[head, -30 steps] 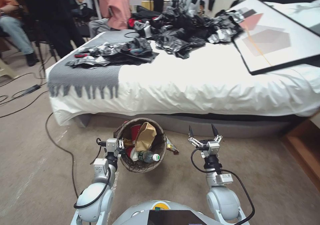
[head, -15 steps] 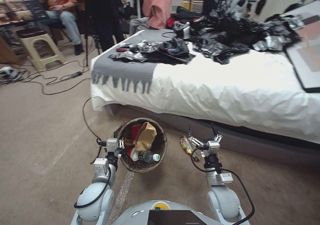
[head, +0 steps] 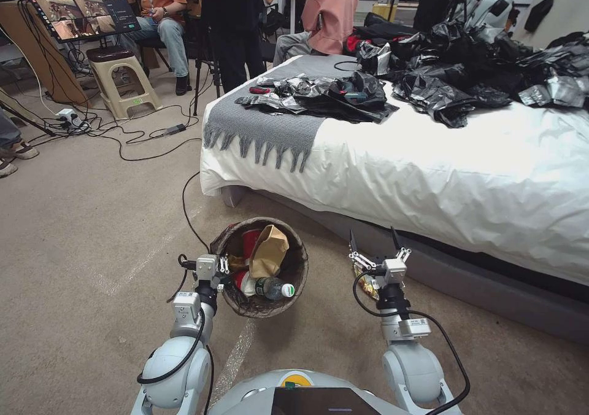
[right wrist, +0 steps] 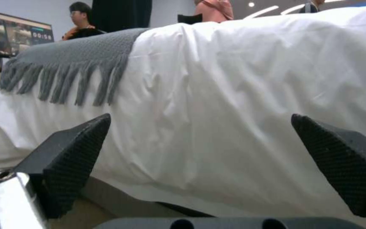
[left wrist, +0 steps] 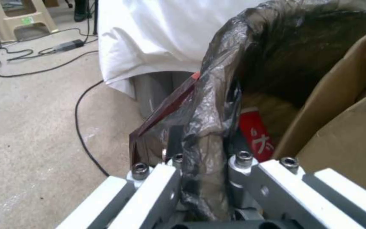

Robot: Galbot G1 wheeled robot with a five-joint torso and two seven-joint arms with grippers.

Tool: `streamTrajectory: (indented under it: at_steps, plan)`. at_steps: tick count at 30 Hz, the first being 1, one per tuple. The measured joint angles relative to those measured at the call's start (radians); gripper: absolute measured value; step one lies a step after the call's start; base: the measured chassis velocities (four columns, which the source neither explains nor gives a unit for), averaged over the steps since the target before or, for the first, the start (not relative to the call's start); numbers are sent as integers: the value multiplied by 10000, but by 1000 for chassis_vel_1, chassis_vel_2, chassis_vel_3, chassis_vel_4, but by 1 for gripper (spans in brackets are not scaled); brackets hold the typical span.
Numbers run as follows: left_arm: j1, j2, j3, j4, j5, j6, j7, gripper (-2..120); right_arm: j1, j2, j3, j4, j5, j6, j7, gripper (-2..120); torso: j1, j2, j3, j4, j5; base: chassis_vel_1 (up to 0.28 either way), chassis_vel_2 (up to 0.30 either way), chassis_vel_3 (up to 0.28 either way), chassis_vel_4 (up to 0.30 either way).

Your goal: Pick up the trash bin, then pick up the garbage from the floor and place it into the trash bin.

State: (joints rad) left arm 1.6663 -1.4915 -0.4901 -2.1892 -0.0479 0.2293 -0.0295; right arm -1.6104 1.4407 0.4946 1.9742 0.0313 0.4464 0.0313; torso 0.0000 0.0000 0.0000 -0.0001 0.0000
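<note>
The trash bin [head: 300, 266], lined with a dark brown bag, hangs off the floor in front of me. My left gripper [head: 222, 269] is shut on its left rim; in the left wrist view the fingers [left wrist: 244, 165] pinch the bag-covered rim [left wrist: 208, 127]. Inside lie a brown paper bag [head: 269, 250], a red cup [head: 248, 242] and a clear bottle [head: 274, 288]. My right gripper [head: 373, 238] is open and holds nothing, its two black fingertips [right wrist: 85, 136] spread wide toward the bed. A yellow-red snack wrapper [head: 366, 287] lies on the carpet just below it.
A white bed [head: 442, 182] with a grey fringed throw [head: 270, 123] and a heap of black plastic bags [head: 466, 65] stands close ahead and to the right. A black cable [head: 186, 209] crosses the carpet. A stool [head: 119, 77], a monitor [head: 76, 3] and seated people are at the back left.
The whole head view has swung left, so the camera turned. Both arms and the held bin keep their places before me. The snack wrapper now sits under the right gripper.
</note>
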Motion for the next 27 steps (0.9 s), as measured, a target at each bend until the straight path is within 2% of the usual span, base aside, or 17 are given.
streamTrajectory:
  at_steps: [6,9,20,27]
  plan:
    - [-3,0,9,19,6,-6,9,3,46,-74,156,-44,40,-307,-151,100,0,0,0,0,0,0,0,0,0]
    - [-6,6,7,25,11,-12,12,3,191,-235,455,-68,39,-1183,-220,100,0,0,0,1,0,0,0,0,0]
    - [-6,7,-2,25,11,-19,17,3,505,-453,718,-327,187,-2499,-228,100,0,0,0,1,0,0,0,0,0]
    - [17,6,-10,24,35,-30,23,3,1090,-686,581,-1314,831,-3914,-267,100,0,0,0,1,1,0,0,0,0]
